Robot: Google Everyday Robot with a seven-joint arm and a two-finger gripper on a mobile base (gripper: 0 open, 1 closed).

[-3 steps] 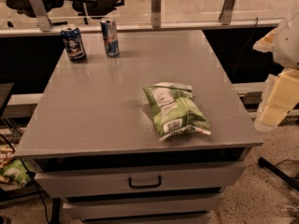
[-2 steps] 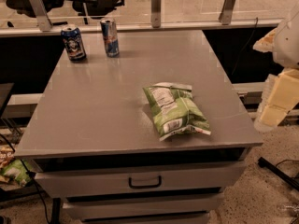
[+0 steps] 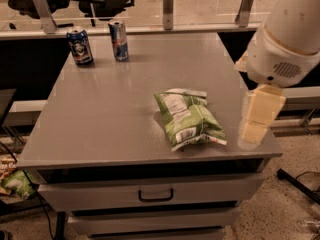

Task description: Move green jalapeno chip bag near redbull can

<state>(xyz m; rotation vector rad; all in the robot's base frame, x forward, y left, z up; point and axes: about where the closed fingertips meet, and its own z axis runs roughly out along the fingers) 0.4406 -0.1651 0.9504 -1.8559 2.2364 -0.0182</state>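
The green jalapeno chip bag [image 3: 190,119] lies flat on the grey table [image 3: 110,114], right of centre and near the front edge. The redbull can [image 3: 119,40] stands upright at the table's back left, far from the bag. My gripper [image 3: 257,119], a cream-coloured block under the white arm housing [image 3: 287,39], hangs over the table's right edge. It is just right of the bag, apart from it and holding nothing I can see.
A shorter dark-blue can [image 3: 80,46] stands left of the redbull can. Under the tabletop is a drawer with a handle [image 3: 156,195]. A small green bag [image 3: 15,181] lies at floor level on the left. A glass railing with metal posts [image 3: 168,6] runs behind the table.
My arm has swung in from the right and now fills more of the view. The gripper has moved left over the table's right edge, closer to the bag. The bag and cans have not moved.
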